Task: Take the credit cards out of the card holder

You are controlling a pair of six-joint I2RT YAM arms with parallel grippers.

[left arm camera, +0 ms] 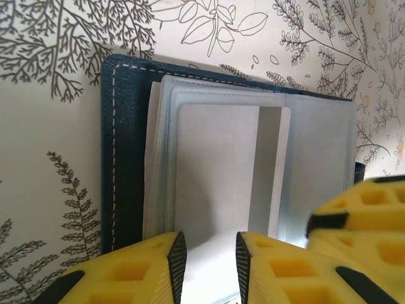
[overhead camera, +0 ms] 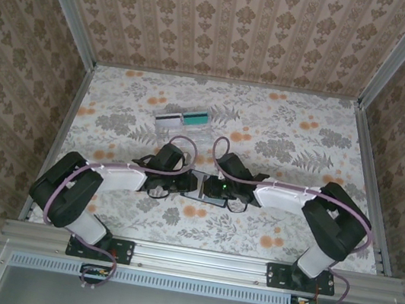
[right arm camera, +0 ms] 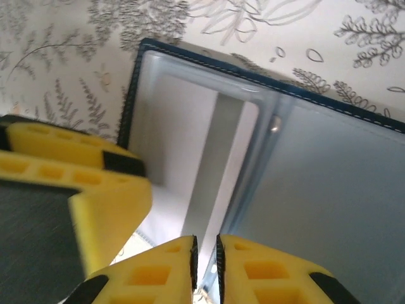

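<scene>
The card holder (left arm camera: 126, 158) lies open on the flowered table, navy cover outside, clear sleeves inside. A pale card with a grey stripe (left arm camera: 215, 164) sits in its top sleeve. My left gripper (left arm camera: 207, 259) is partly closed, its fingers either side of that card's near end. My right gripper (right arm camera: 205, 259) is slightly open at a thin sleeve edge near the fold of the holder (right arm camera: 354, 209), beside the same card (right arm camera: 190, 145). From above, both grippers (overhead camera: 182, 183) (overhead camera: 216, 190) meet over the holder (overhead camera: 200, 176). A teal card (overhead camera: 195, 118) and a pale, dark-striped card (overhead camera: 166, 120) rest farther back.
A clear plastic box (overhead camera: 183, 128) holds those two cards at the back, left of centre. Patterned walls and metal rails (overhead camera: 369, 171) close the table in on three sides. My right gripper's yellow fingers (left arm camera: 367, 215) crowd the holder's right page.
</scene>
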